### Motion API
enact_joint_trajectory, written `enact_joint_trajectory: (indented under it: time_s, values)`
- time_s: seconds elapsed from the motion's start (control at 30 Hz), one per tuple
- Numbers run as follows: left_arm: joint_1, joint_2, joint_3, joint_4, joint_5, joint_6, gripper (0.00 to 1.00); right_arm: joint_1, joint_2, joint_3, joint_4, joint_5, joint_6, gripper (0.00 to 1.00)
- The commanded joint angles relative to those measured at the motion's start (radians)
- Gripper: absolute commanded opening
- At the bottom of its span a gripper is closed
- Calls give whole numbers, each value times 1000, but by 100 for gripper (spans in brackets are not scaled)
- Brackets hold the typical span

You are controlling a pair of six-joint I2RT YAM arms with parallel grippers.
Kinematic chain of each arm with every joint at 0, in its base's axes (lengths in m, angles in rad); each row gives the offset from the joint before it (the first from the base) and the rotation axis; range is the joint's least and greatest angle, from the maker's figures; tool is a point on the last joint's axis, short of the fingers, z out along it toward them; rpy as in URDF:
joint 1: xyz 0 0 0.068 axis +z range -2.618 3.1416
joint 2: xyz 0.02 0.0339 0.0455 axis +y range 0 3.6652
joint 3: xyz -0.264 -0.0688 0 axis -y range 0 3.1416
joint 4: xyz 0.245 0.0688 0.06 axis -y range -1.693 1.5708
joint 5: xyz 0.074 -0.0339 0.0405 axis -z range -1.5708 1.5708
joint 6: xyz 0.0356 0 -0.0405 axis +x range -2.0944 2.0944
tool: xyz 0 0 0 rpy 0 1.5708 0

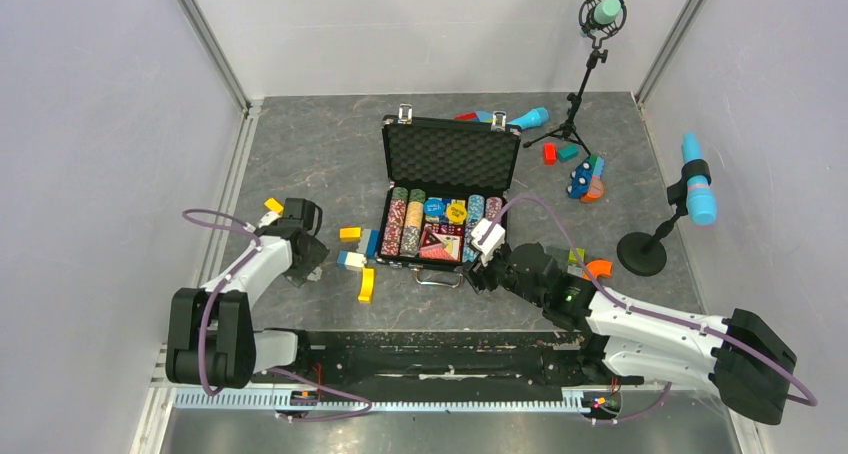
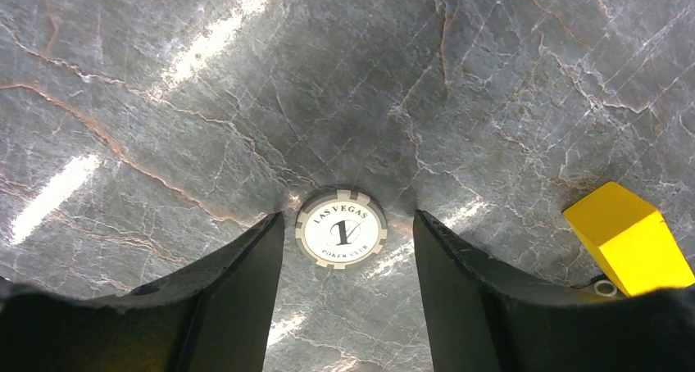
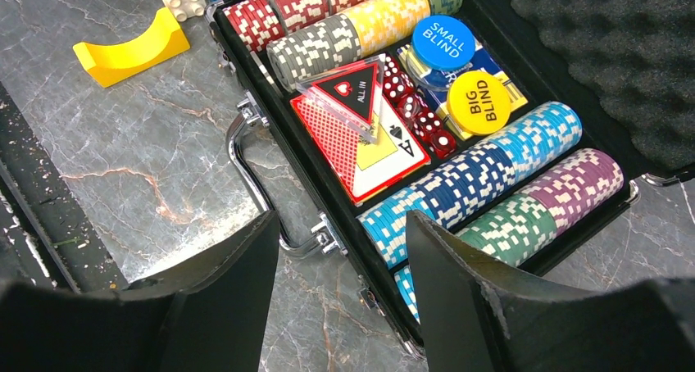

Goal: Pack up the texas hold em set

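Left arm (image 1: 250,264): seen from above at the near left of the counter (image 1: 300,144).
Left jaws: held apart and low over the counter.
Loose chip (image 2: 341,229): a grey-and-white "Las Vegas" chip marked 1 lies flat between the left jaws. It is shown whole by the left wrist view alone and is partly hidden under the arm from above.
Yellow block (image 2: 627,237): set just beside the left jaws.
Right arm (image 1: 640,329): stretched from the near right toward the briefcase (image 3: 274,118).
Right jaws: held apart over the case's near edge, by the silver handle (image 3: 246,155).
Briefcase: placed open at mid-counter, well apart from the loose chip.
Contents: rows of chips (image 3: 483,171), a card deck (image 3: 336,138), red dice (image 3: 426,126), and buttons (image 3: 442,43) lettered "SMALL BLIND" and "BIG BLIND". The lettering is legible only in the right wrist view.
Foam-lined lid (image 1: 450,156): raised at the far side.
Microphones (image 1: 698,189): stood far right, shown only from above.
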Motion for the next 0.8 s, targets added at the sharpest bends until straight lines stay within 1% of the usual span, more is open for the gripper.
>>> enact_joint_trajectory:
  time_s: [0.0, 0.43, 0.6, 0.73, 0.77]
  values:
    - [-20, 48, -30, 35, 25, 0, 64, 2, -17, -9, 21, 22, -2, 61]
    - [-67, 77, -5, 37, 20, -11, 47, 2, -19, -16, 21, 27, -7, 61]
    - [-71, 35, 4, 11, 21, -8, 46, 2, -23, -15, 21, 31, -7, 61]
    - [-72, -32, 23, -33, 17, 0, 46, 2, -25, -12, 25, 43, 1, 62]
    - [-72, -51, 30, -48, 16, 1, 46, 1, -26, -12, 27, 53, 8, 67]
